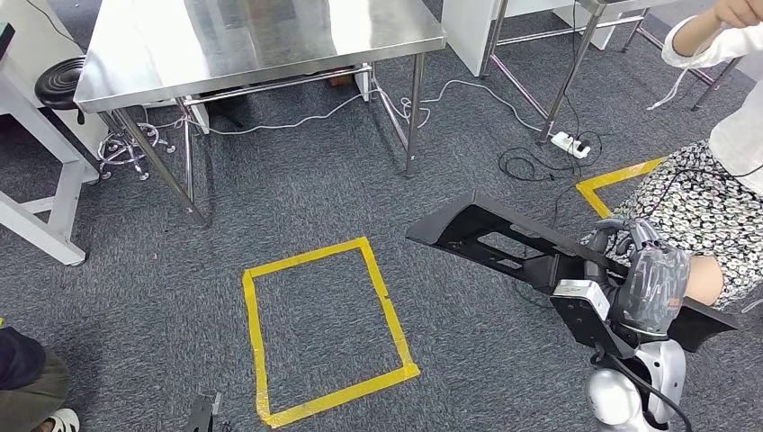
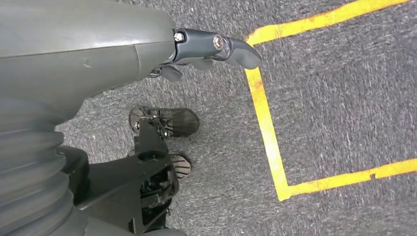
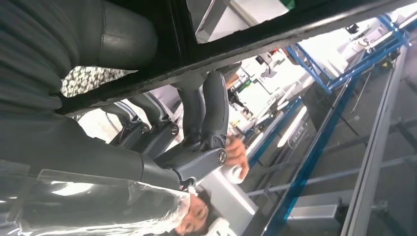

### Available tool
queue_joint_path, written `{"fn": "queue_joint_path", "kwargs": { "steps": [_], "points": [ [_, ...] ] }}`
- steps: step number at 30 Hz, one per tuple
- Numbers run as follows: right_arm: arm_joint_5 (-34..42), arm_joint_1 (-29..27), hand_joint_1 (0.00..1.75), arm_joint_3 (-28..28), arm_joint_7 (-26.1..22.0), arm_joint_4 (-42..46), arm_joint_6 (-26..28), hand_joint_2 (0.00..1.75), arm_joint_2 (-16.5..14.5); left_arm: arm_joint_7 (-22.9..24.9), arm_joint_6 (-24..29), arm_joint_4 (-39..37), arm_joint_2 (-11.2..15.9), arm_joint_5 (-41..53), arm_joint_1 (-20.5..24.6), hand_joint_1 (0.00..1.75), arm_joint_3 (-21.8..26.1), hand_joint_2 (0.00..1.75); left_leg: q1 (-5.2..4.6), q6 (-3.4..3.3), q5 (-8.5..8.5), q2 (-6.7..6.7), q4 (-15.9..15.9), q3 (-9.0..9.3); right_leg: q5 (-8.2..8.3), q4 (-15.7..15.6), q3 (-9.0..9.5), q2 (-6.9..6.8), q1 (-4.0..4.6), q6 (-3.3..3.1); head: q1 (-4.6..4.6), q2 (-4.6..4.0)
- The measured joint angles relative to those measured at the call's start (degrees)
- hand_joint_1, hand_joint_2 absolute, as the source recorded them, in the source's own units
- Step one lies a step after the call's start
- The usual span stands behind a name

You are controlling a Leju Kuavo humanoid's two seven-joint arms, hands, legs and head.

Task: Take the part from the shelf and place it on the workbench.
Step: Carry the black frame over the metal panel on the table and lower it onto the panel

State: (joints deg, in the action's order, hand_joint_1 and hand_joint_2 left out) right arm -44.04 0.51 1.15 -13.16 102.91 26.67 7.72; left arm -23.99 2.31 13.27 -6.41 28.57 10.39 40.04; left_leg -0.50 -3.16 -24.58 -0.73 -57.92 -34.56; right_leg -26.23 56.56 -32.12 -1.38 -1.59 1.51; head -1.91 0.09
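My right hand (image 1: 643, 270) grips a long flat black part (image 1: 486, 236) with cut-outs, which sticks out to the left above the carpet. In the right wrist view its dark fingers (image 3: 206, 113) curl around the edge of the black part (image 3: 236, 42). The workbench (image 1: 252, 36), a bare stainless steel table, stands ahead at the upper left, well beyond the part. My left hand (image 2: 206, 49) hangs over the grey carpet and holds nothing, its fingers stretched out.
A yellow tape square (image 1: 324, 333) marks the carpet in front of the workbench. A person in a patterned skirt (image 1: 711, 207) sits close by my right hand. Cables and a power strip (image 1: 571, 144) lie past the workbench legs. A black stool (image 1: 61, 83) stands at left.
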Motion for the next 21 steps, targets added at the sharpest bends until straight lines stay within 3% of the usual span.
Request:
{"fn": "queue_joint_path", "kwargs": {
  "steps": [2,3,6,7,8,10,12,15,17,19,21],
  "points": [
    [-0.10,0.28,1.75,0.01,-0.01,-0.03,-0.10,1.75,-0.09,0.12,0.02,0.00,-0.05,-0.06,0.00,0.00,0.00,1.75,0.12,-0.69,0.76,0.46,1.45,0.87,-0.55,0.86,-0.43,0.05,0.18,0.32,0.14,0.00],
    [-0.15,0.46,1.75,0.01,-0.02,-0.07,-0.11,1.75,-0.10,0.18,0.03,0.00,-0.09,-0.13,0.02,0.00,0.00,1.75,0.23,-1.03,1.17,0.70,2.21,1.31,-1.52,2.76,-1.39,0.29,0.27,0.17,0.28,0.00],
    [-0.20,0.67,1.75,0.01,-0.02,-0.43,-0.11,1.75,-0.10,0.28,0.06,0.00,-0.15,-0.39,-0.04,0.00,0.01,1.75,0.20,-1.47,1.49,1.51,2.71,1.47,-5.80,13.65,-7.08,0.99,0.07,-0.49,0.50,0.00],
    [-0.19,0.65,1.75,0.01,-0.02,-0.61,-0.11,1.75,-0.11,0.30,0.07,-0.01,-0.15,-0.44,-0.13,0.00,0.02,1.75,0.16,-1.48,1.48,1.87,2.68,1.43,-6.29,15.88,-8.37,1.05,-0.02,-0.24,0.49,0.00],
    [-0.19,0.66,1.75,0.01,-0.02,-0.77,-0.11,1.75,-0.11,0.31,0.07,-0.01,-0.18,-0.47,-0.22,0.00,0.02,1.75,0.14,-1.44,1.46,2.26,2.61,1.40,-5.85,15.93,-8.59,1.07,-0.12,0.24,0.49,0.00],
    [-0.14,0.76,1.75,0.01,-0.03,-0.93,-0.11,1.75,-0.10,0.31,0.05,-0.03,-0.28,-0.48,-0.31,0.00,0.02,1.75,0.15,-1.10,1.24,3.08,2.15,1.32,-2.83,9.43,-5.47,1.29,-0.42,1.41,0.52,0.00],
    [-0.04,0.94,1.75,0.01,-0.07,-1.01,-0.11,1.75,-0.07,0.31,0.05,-0.03,-0.35,-0.46,-0.30,0.00,0.02,1.75,-0.07,-0.33,0.65,3.77,1.05,0.90,-0.45,2.53,-1.95,1.92,-0.60,1.69,0.52,0.00],
    [0.03,0.98,1.75,0.01,-0.12,-1.07,-0.11,1.75,0.00,0.31,0.06,-0.03,-0.33,-0.44,-0.41,0.00,0.02,1.75,-0.16,0.52,0.16,4.21,0.17,0.26,0.13,0.73,-0.88,1.93,-0.40,0.58,0.34,0.00],
    [0.04,1.02,1.75,0.01,-0.12,-1.08,-0.11,1.75,0.02,0.31,0.08,-0.02,-0.22,-0.43,-0.51,0.00,0.02,1.75,0.17,1.02,-0.46,3.68,-0.76,-0.14,0.30,0.64,-0.70,1.64,-0.64,-0.13,0.28,0.00],
    [0.03,1.01,1.75,0.01,-0.13,-1.08,-0.10,1.75,0.02,0.31,0.10,-0.02,-0.13,-0.42,-0.47,0.00,0.01,1.75,0.57,1.77,-3.14,2.36,-5.21,-2.15,0.33,0.54,-0.50,1.30,-0.81,-0.79,0.05,0.00],
    [0.10,0.91,1.75,0.01,-0.13,-1.08,-0.07,1.75,0.02,0.32,0.09,-0.03,-0.16,-0.39,-0.45,0.00,0.00,1.75,1.03,2.44,-6.62,1.38,-12.72,-5.92,0.19,0.55,-0.45,0.95,-0.62,-1.10,-0.12,0.00]
  ]
}}
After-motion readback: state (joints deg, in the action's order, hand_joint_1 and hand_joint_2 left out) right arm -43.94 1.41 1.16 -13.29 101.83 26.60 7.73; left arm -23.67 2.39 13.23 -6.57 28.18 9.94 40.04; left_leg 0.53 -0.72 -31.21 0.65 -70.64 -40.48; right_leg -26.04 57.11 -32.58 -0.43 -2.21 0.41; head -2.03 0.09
